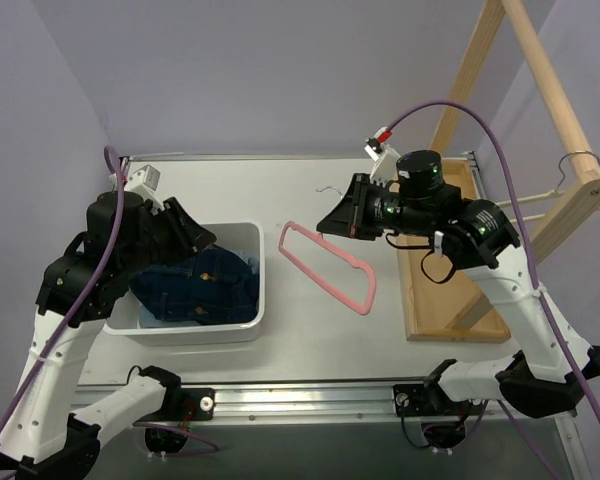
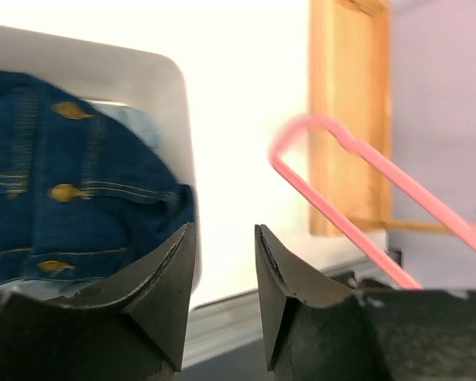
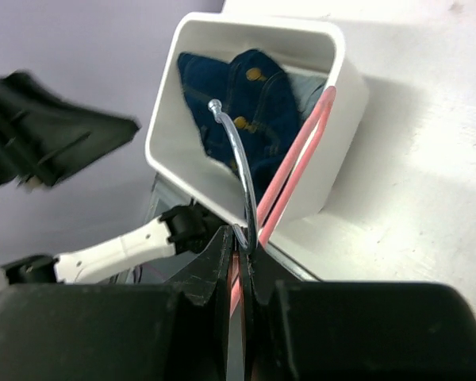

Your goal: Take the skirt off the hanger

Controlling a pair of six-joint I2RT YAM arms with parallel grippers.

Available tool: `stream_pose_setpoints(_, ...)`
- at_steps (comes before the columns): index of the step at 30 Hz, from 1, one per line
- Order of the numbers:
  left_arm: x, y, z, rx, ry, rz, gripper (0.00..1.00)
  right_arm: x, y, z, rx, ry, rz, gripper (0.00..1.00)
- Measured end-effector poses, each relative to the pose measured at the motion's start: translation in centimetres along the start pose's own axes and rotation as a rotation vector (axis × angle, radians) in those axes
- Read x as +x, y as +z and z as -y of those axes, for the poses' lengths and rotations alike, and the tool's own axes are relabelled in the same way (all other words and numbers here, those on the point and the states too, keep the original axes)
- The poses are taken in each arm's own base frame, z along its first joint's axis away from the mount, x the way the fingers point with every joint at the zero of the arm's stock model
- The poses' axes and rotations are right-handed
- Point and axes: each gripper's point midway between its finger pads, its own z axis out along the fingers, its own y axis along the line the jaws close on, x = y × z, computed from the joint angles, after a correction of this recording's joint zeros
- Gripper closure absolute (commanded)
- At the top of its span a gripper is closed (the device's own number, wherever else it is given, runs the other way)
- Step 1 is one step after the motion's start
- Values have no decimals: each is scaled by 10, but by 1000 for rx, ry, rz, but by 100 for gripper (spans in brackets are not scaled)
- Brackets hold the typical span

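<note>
Right gripper (image 3: 242, 242) is pinched tight on the pink hanger (image 1: 332, 268), right by its metal hook (image 3: 236, 149). Left gripper (image 2: 226, 238) is spread apart with nothing in it, up by the white bin (image 1: 261, 285). The blue skirt (image 1: 202, 285) lies bunched inside that bin, off the hanger.

The skirt (image 1: 202, 285) is dark blue, the hanger (image 1: 367, 292) pink, the bin (image 1: 195, 331) white.
</note>
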Motion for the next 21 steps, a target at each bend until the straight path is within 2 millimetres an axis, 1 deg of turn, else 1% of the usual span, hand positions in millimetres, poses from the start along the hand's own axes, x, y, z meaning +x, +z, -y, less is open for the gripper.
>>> stream_pose_setpoints(3, 8, -7, 28, 124, 41, -52, 56, -11, 15, 14, 80, 15, 23, 100)
stream_pose_setpoints(6, 13, -16, 65, 242, 127, -96, 56, -20, 29, 33, 178, 38, 44, 100)
stream_pose_setpoints(10, 9, -35, 120, 378, 261, -102, 56, -23, 46, 64, 312, 78, 54, 100)
stream_pose_setpoints(13, 8, -51, 150, 447, 333, -86, 54, -25, 57, 86, 404, 92, 59, 100)
stream_pose_setpoints(14, 8, -55, 156, 457, 349, -80, 54, -25, 61, 94, 440, 94, 60, 100)
stream_pose_setpoints(17, 10, -65, 171, 488, 391, -73, 54, -26, 67, 110, 508, 97, 66, 100)
stream_pose_setpoints(21, 19, -68, 184, 485, 457, -81, 52, -29, 69, 120, 558, 107, 81, 100)
